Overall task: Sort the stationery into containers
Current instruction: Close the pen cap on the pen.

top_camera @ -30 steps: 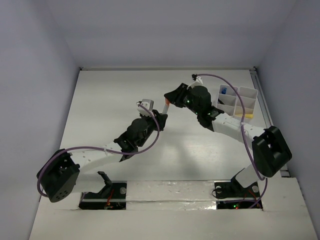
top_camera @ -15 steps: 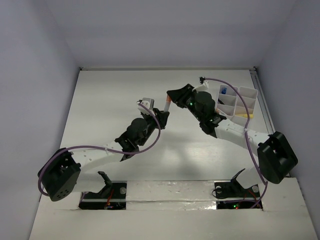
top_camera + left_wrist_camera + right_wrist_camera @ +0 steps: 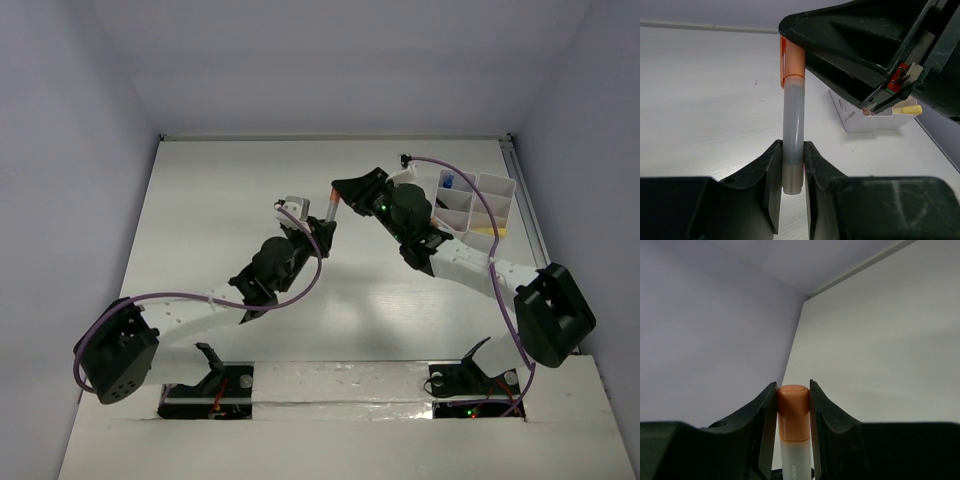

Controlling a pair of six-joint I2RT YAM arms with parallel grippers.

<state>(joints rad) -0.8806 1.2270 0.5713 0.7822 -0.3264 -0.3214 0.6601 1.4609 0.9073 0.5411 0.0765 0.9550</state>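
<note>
A white table (image 3: pixel 220 200) was seen from above, walled in by pale panels. The left arm (image 3: pixel 200 305) was stretched from its base toward the middle of the table. The right arm (image 3: pixel 470 262) was bent back across from the right side, so that the two wrists met near the centre.

A white organizer tray (image 3: pixel 492 195), divided into compartments, was set at the far right of the table, just beyond the right arm. In the left wrist view a corner of it (image 3: pixel 865 117) was seen behind the right gripper's body.

The left gripper (image 3: pixel 791 150) was seen closed narrowly on the grey end of the barrel of an orange-capped marker (image 3: pixel 793 125). The right gripper (image 3: pixel 793 395) was clamped on the orange cap of the same marker (image 3: pixel 793 430). The marker (image 3: pixel 331 212) was thus held by both grippers at once, raised off the table and well apart from the tray.

A small blue item (image 3: pixel 450 182) was seen in a far compartment of the tray. A yellow piece (image 3: pixel 907 109) was seen sticking out at its near end.
</note>
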